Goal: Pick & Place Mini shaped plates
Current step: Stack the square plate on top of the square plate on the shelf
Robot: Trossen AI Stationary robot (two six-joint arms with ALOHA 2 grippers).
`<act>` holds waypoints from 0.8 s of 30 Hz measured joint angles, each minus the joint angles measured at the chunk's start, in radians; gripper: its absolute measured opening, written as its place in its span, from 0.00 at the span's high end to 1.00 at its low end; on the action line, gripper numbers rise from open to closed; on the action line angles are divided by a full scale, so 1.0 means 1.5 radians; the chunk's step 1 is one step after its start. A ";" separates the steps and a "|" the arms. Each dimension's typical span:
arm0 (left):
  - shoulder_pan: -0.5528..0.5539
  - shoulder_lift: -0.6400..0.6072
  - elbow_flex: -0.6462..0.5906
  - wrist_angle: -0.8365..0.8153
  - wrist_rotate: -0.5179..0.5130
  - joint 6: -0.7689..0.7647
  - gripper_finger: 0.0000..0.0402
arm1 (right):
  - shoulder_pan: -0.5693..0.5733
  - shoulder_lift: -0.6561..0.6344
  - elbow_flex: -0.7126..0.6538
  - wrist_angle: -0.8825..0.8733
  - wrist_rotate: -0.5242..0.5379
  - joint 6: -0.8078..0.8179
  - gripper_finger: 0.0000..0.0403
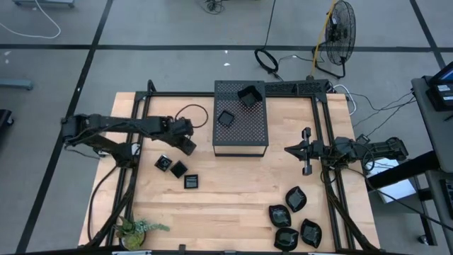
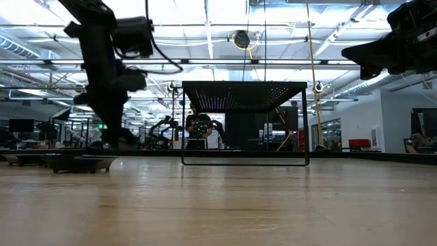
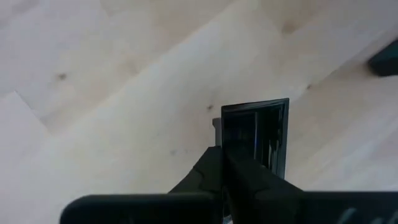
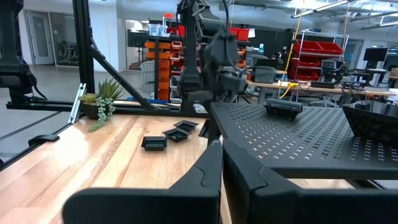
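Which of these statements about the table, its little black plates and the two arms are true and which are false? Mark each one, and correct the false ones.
1. Two mini plates lie on top of the perforated box. True.
2. The left gripper is shut on the rim of a square plate. True.
3. The plant stands on the box. False: it stands at the table's front left corner.
4. The right gripper holds a leaf-shaped plate. False: it is shut and empty.

No text, label, brand, number or sign can be read in any of the views. Red bins and orange shelving are seen in the room behind the table, but any markings on them are too small to be made out.
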 joint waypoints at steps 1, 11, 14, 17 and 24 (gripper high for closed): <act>0.000 -0.016 0.000 -0.001 -0.007 0.000 0.98 | 0.000 0.000 0.000 0.000 0.000 0.000 1.00; -0.002 -0.169 0.000 0.088 -0.052 -0.001 0.98 | 0.000 0.000 0.000 0.000 0.000 0.000 1.00; -0.007 -0.193 0.000 0.166 -0.052 0.028 0.96 | 0.000 0.000 0.000 0.000 0.000 0.000 1.00; -0.010 -0.207 0.000 0.244 -0.046 0.057 0.97 | 0.000 0.000 0.000 0.000 0.000 0.000 1.00; 0.002 -0.201 0.002 0.454 0.024 0.084 0.97 | 0.000 0.000 0.000 0.000 0.000 0.000 1.00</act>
